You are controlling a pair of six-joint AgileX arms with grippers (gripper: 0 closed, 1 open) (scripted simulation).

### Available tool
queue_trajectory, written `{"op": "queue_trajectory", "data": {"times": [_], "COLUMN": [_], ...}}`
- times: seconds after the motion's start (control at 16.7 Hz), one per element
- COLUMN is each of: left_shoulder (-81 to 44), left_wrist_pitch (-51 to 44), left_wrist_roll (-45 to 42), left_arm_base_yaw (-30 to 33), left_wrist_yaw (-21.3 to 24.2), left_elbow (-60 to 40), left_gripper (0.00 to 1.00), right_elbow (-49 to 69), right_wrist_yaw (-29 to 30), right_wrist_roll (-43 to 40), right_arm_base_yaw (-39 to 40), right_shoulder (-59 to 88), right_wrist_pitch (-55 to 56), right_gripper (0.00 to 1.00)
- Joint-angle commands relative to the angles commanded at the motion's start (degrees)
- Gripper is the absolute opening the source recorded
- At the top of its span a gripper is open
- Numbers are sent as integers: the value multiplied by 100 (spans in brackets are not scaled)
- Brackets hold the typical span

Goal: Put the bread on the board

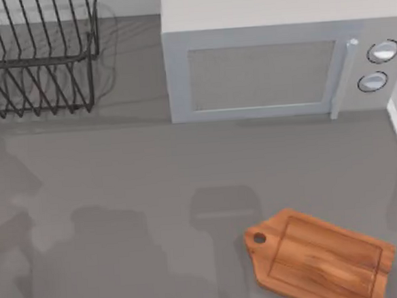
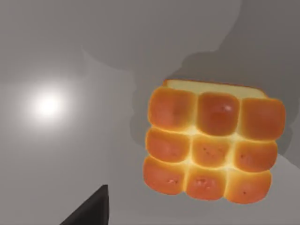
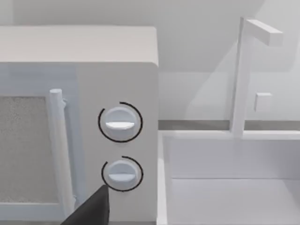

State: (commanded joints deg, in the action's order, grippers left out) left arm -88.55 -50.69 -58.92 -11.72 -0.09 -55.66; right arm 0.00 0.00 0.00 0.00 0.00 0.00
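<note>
- Golden bread: one block, nine browned bumps in a three-by-three grid, lying on grey table below the left wrist camera.
- Wooden board: one, grooved, holed handle, front right.
- Left gripper, right gripper: grip state cannot be told.
- White microwave: two dials.

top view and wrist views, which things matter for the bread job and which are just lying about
For the job:
- bread, on the grey surface under the left wrist camera
- board, near right of table

Lying about:
- microwave
- wire dish rack
- sink and faucet
</note>
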Motion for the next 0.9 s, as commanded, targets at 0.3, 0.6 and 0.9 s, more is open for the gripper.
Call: {"op": "queue_trajectory", "data": {"times": [0.3,0.6,0.9], "left_shoulder": [-835,-829,-1252], "left_wrist_pitch": [-451,-418,471], "left_wrist_roll": [-609,-600,-612], "left_arm_base_yaw": [-114,-87,-112], "left_wrist_yaw": [0,-1,1], "left_elbow": [-637,-606,-159], "left_gripper": [100,100,100], "right_elbow": [0,0,0], "right_wrist_yaw": [0,0,0], "right_wrist_roll": [0,0,0], "right_arm_base_yaw": [0,0,0], "right_shoulder": [0,0,0], "right_wrist_pitch": [0,0,0], "right_gripper": [100,100,100]}}
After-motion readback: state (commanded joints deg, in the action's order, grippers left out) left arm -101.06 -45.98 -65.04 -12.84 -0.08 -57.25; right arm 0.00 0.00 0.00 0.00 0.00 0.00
